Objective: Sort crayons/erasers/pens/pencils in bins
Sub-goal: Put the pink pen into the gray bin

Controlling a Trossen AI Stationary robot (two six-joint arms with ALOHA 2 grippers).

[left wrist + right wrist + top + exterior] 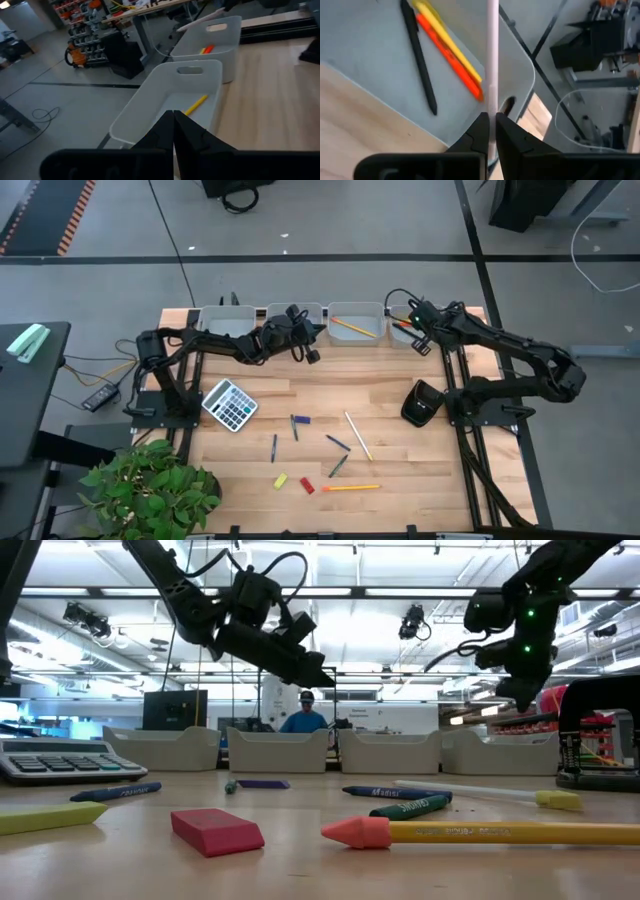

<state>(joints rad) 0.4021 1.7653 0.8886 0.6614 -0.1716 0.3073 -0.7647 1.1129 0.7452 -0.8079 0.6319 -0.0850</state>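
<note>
Four light-grey bins stand in a row along the table's far edge. My right gripper [418, 340] hangs over the rightmost bin [400, 308], shut on a thin pale pencil [492, 50]. That bin [380, 65] holds a black pen [420, 65] and orange and yellow sticks [450, 55]. My left gripper [308, 352] is shut and empty, raised near the second bin [305, 310]. In its wrist view [173, 114] the third bin [150, 100] holds a yellow pencil [195, 104]. Loose on the table lie a pale pencil [357, 435], a yellow pencil [350, 488], a yellow eraser [281, 480] and a red eraser [307, 486]. My right gripper pinches the thin pale pencil between its two fingers, at a point along its shaft [492, 107]. The shaft runs out past the fingertips over the rightmost bin. The pencil is lifted clear of the bin and the table. Which end the fingers are nearer I cannot tell.
A grey calculator [229, 404] lies at the table's left. Blue crayons [300, 420] and a green crayon [338, 466] are scattered mid-table. A black object [422, 402] stands by the right arm's base. A potted plant [150, 485] overhangs the near left corner.
</note>
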